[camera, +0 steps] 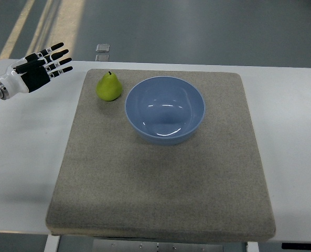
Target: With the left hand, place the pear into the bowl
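Reaching comes first: the left hand [40, 65], fingers spread and empty, waits at 9 o'clock of the upright pear [109, 87], which stands beside the bowl [164, 109]; grasp it low.

One green pear [109, 87]. One blue bowl [164, 109]. One grey-brown mat [160, 189]. One white table [24, 157]. One robot hand [37, 68], the left, black and white. One small clear square object [103, 47] on the floor beyond the table.
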{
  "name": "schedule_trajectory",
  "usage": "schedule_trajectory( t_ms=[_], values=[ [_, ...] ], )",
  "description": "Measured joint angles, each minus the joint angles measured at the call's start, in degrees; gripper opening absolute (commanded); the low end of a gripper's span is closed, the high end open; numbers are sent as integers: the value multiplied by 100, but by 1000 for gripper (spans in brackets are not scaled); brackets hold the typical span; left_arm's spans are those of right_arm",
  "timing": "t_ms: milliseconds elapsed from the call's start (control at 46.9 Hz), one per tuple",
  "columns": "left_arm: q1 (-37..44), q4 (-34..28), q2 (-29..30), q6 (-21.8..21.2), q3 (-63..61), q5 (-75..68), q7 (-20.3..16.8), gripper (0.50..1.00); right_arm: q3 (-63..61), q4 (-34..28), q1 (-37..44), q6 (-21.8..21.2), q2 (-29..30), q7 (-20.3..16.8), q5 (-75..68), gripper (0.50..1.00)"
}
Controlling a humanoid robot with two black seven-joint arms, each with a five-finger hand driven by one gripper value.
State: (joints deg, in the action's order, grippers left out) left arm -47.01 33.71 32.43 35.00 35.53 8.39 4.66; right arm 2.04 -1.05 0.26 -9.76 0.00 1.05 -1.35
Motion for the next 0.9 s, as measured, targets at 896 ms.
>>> schedule_trajectory(
  t_ms=[896],
  values=[
    [-267,-72,45,0,-34,-897,-1053,994,1,0,-2,0,0,0,4,924]
  ],
)
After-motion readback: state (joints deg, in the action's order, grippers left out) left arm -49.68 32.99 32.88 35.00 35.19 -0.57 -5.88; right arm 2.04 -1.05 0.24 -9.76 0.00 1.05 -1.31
